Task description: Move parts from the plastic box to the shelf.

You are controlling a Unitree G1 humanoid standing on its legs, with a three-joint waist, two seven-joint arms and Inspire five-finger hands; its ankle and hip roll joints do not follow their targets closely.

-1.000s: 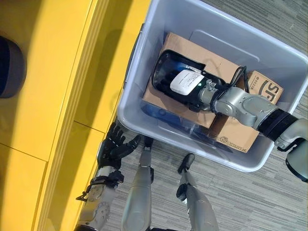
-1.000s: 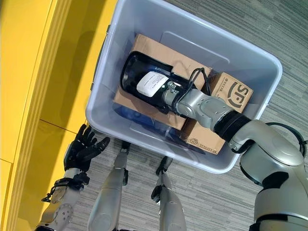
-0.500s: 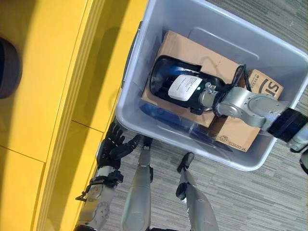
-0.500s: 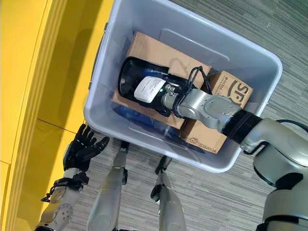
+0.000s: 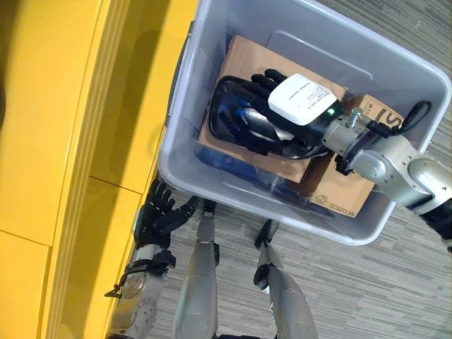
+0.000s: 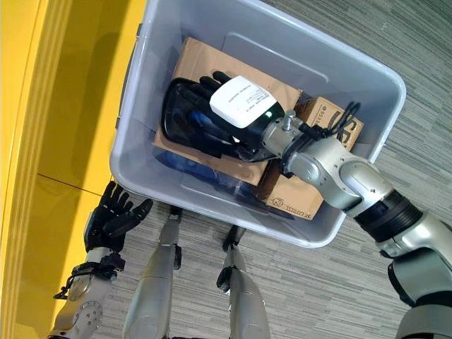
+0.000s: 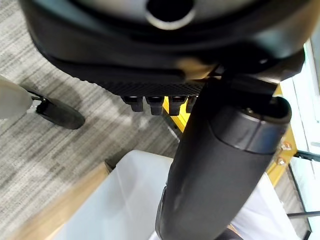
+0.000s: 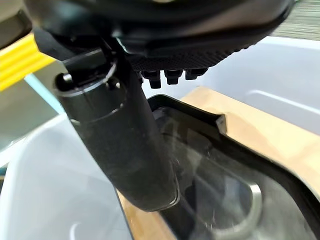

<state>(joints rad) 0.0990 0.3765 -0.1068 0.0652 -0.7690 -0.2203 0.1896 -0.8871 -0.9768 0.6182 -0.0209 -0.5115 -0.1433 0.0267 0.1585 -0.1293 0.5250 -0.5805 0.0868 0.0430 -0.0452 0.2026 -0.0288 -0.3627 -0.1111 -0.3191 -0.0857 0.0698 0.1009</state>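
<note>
Here, right hand (image 5: 272, 106) inside box (image 5: 395, 63), fingers (image 5: 256, 86) straight, spread just above black part (image 5: 229, 123) lying on cardboard (image 5: 244, 53). Left hand (image 5: 157, 215) open, outside box, beside yellow shelf (image 5: 63, 106).

Grey carpet floor (image 5: 367, 282) with a fine streaked weave across the right and lower part of the scene, bright yellow panelled furniture (image 5: 63, 141) along the left, dark seams dividing its panels, a raised yellow edge strip running diagonally, soft shadow along it
</note>
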